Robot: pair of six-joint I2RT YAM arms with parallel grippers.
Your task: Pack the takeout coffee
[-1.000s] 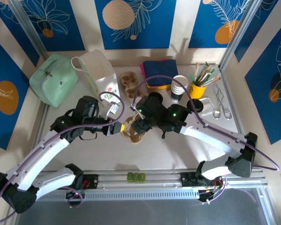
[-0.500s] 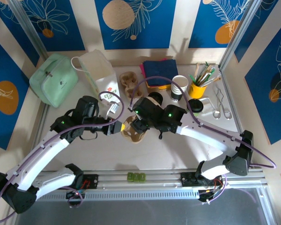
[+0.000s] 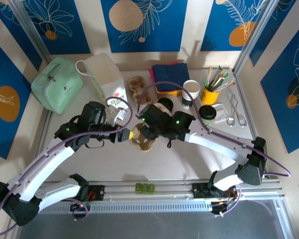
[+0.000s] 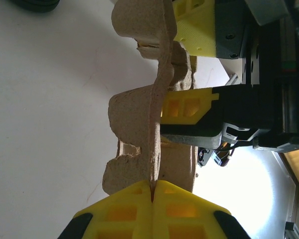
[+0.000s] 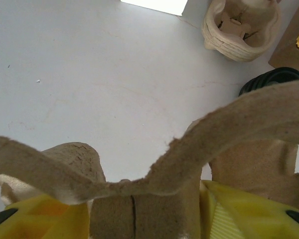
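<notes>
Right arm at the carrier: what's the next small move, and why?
Probably keep the right fingers still on the cardboard carrier wall. They stand apart on either side of that wall, while the left fingers are shut on the carrier's other edge. Both arms already have a hold on it.

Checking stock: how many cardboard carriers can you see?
2: one carrier mid-table, held by both grippers; another at the back by the bag. Nested ones may hide.
</notes>
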